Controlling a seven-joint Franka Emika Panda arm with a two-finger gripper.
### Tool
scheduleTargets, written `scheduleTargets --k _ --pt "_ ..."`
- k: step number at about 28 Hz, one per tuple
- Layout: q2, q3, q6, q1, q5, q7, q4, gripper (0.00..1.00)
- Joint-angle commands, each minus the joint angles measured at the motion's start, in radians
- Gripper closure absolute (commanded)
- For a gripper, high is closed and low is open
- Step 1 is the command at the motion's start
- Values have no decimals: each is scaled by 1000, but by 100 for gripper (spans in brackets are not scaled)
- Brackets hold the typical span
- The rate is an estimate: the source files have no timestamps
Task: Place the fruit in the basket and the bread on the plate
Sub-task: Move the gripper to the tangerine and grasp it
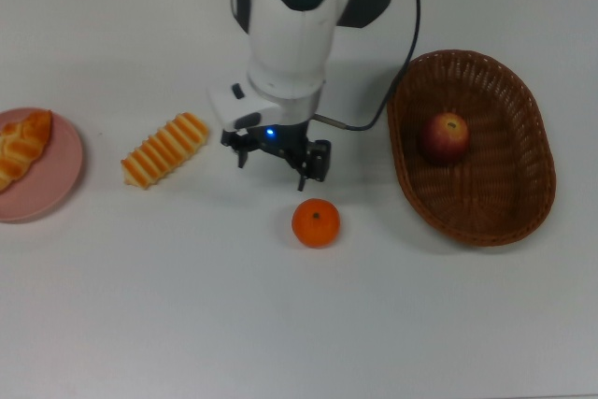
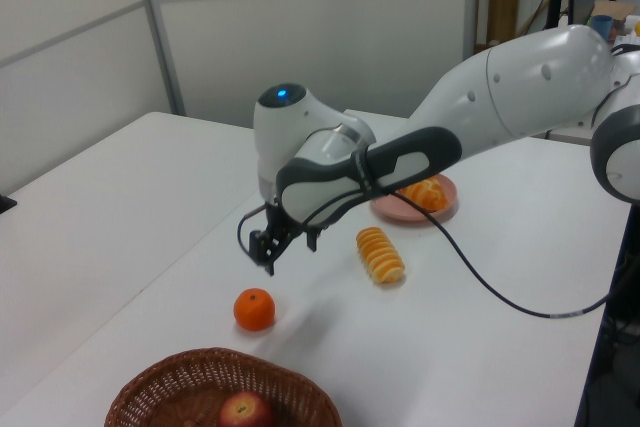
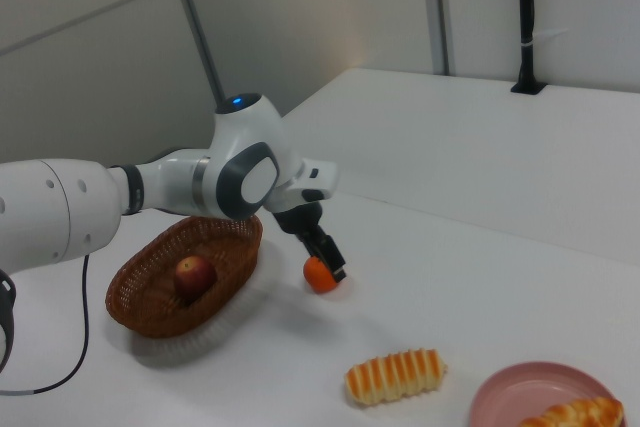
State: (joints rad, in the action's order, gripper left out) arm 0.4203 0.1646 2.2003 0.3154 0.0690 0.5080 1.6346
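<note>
The orange tangerine lies on the white table. My gripper hovers just beside and above it, open and holding nothing. The dark red apple rests inside the wicker basket. On the pink plate at the top view's left edge lies the braided loaf. The ridged roll lies on the table between plate and gripper.
The arm's white body and its black cable reach in from the top view's upper edge, close to the basket's rim. A second white table adjoins in the left view's left half.
</note>
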Motion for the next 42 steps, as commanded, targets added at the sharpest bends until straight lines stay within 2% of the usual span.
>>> scheduleTargets --k 1,6,12,19,31,42 --pt "11 18 1 57 -18 41 7 0" --pt "38 18 1 77 -18 63 -21 0" --pt "112 18 1 79 -18 75 -105 0" --pt "153 18 18 80 -15 76 -147 0" --pt "204 19 81 100 -6 76 -153 0" --pt "265 20 82 100 2 76 -206 0"
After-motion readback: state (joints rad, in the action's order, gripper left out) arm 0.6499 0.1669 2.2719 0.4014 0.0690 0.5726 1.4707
